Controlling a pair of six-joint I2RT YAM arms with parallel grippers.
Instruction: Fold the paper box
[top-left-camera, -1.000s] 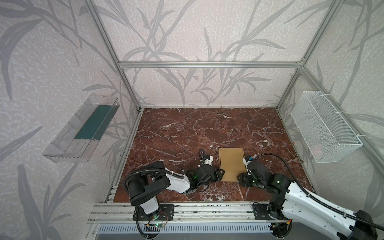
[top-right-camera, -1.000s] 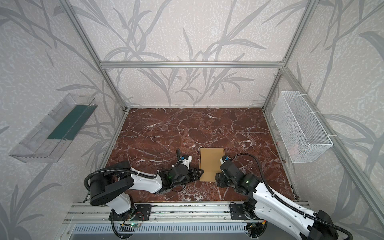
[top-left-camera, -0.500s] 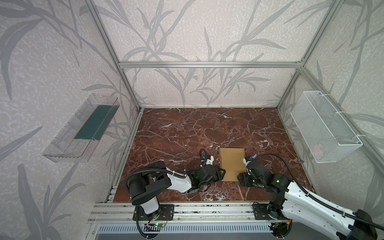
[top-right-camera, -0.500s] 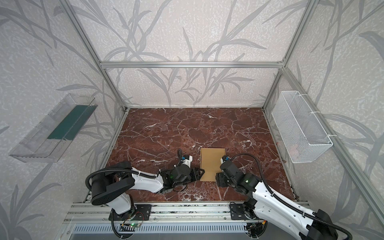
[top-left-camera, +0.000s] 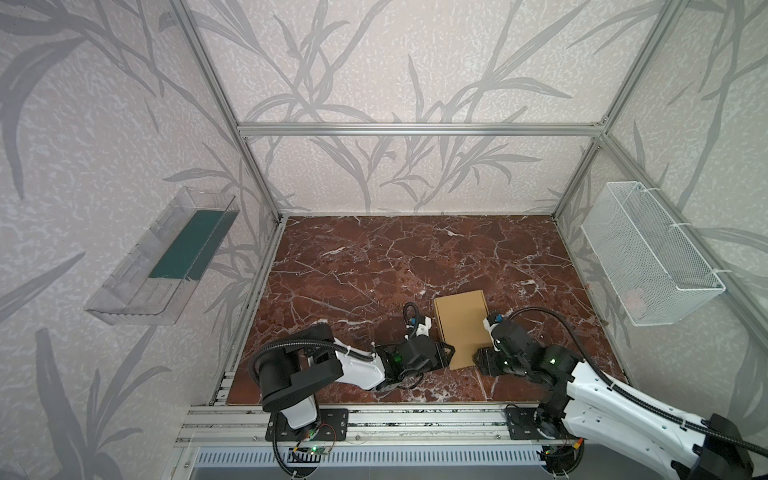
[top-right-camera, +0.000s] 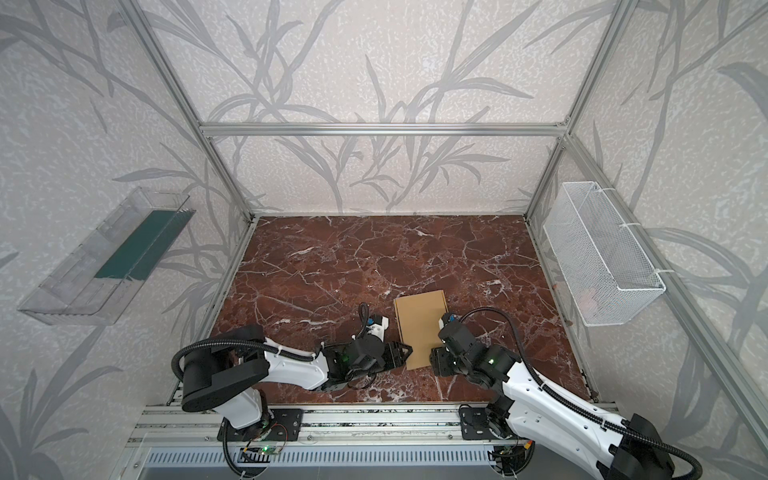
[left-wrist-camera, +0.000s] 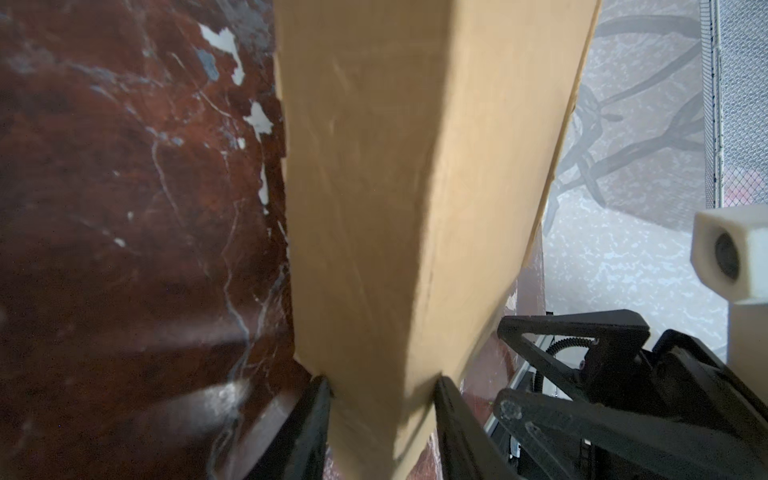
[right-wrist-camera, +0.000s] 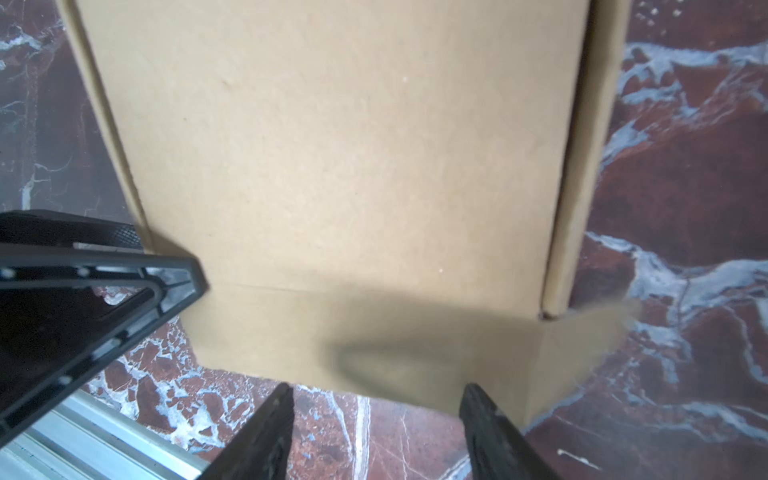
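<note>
Red-brown marble tabletop (top-left-camera: 353, 266) carries the paper box (top-left-camera: 461, 328) near its front edge, right of centre, long axis running front to back. At its front-left corner the left gripper (left-wrist-camera: 382, 395) pinches it, fingers (left-wrist-camera: 316, 415) narrow; the right gripper (right-wrist-camera: 374, 399) stands apart, empty, at the front flap.

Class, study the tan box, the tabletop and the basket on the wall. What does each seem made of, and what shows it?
The paper box: tan cardboard, matte, unprinted; fibrous face, scored creases.
The tabletop: glossy red-brown marble look, white veins; stone or print, unclear.
The basket: white fine mesh, probably coated metal; see-through grid.
</note>
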